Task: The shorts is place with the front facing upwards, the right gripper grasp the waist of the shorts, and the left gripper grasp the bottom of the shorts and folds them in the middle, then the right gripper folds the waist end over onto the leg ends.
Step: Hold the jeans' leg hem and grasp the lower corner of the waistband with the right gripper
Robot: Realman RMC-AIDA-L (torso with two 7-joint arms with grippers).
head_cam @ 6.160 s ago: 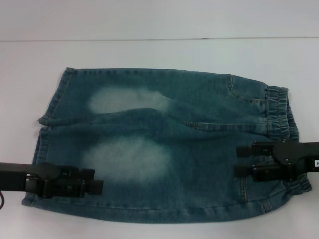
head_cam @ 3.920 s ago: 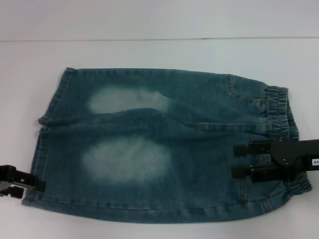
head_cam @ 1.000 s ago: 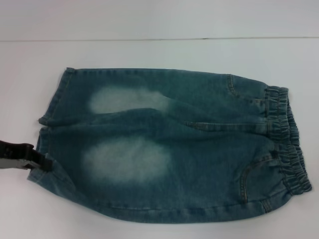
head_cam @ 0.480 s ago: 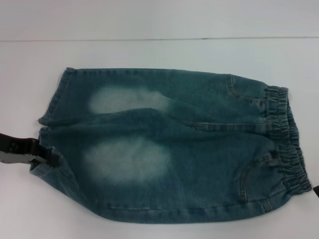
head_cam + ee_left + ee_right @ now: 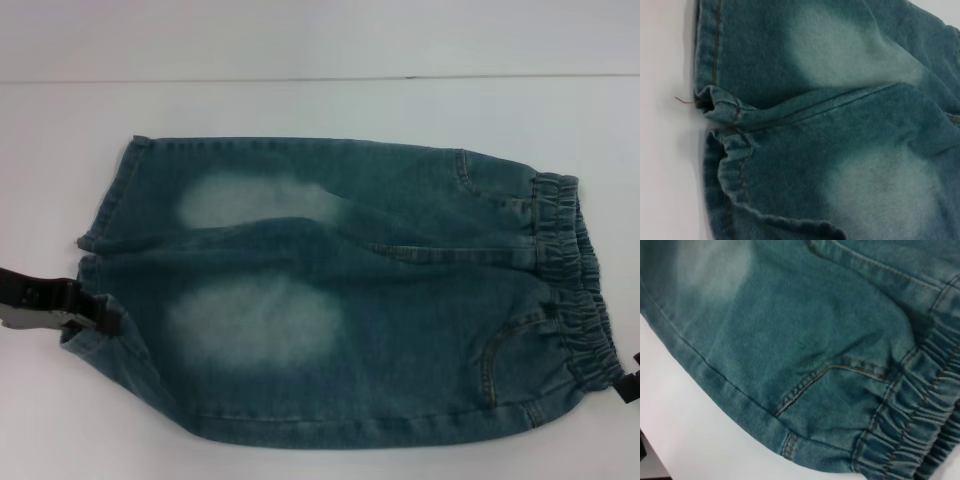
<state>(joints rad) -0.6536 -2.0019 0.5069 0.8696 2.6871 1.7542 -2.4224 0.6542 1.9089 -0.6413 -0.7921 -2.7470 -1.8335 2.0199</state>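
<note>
The white table [image 5: 300, 105] held the shorts [image 5: 340, 290] flat, front up. My left gripper [image 5: 92, 312] was pinching the near leg hem to fold. My right gripper [image 5: 628, 380] sat by the waist [image 5: 570, 280]; its grip I couldn't tell.

Head overhead, wrists close on shorts [image 5: 340, 290]
</note>
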